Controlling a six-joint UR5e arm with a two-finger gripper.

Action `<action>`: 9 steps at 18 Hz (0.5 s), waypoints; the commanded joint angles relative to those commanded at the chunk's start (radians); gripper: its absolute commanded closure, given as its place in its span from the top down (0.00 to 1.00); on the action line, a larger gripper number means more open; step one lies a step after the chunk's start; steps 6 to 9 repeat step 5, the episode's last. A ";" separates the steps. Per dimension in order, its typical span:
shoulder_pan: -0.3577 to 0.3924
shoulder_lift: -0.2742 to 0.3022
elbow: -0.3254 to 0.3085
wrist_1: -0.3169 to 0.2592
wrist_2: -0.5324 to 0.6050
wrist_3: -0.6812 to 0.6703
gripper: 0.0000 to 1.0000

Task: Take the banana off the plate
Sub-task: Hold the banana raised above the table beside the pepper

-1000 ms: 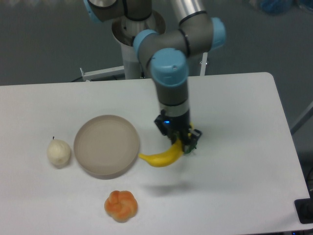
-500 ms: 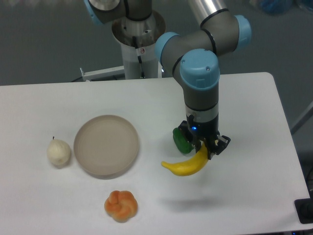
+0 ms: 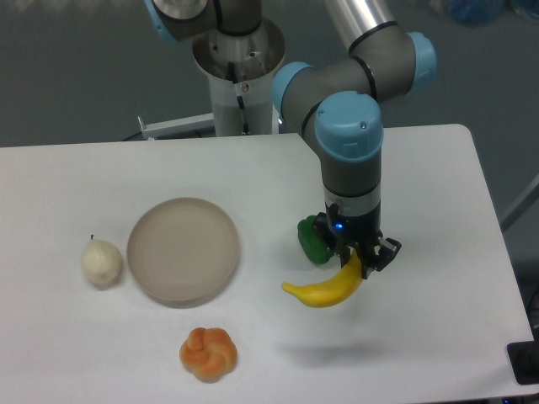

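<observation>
The bright yellow banana (image 3: 323,291) hangs a little above the white table, right of the plate, with my gripper (image 3: 360,261) shut on its right end. Its free tip points left. The beige plate (image 3: 183,249) lies left of centre with nothing on it. A shadow falls on the table below the banana.
A green pepper-like item (image 3: 313,239) sits just left of the gripper, partly behind it. A pale pear-like fruit (image 3: 101,262) rests left of the plate. An orange bun-shaped item (image 3: 208,353) lies near the front edge. The arm's base (image 3: 237,76) stands at the back.
The gripper has carried the banana from beside the plate's right rim to the right and slightly toward the front, uncovering the green item. In the last half second it barely moved.
</observation>
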 joint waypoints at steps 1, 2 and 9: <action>0.000 0.000 0.000 0.000 0.002 0.000 0.36; 0.000 0.000 0.000 0.000 0.002 0.000 0.36; 0.000 -0.003 0.005 0.000 0.002 -0.002 0.36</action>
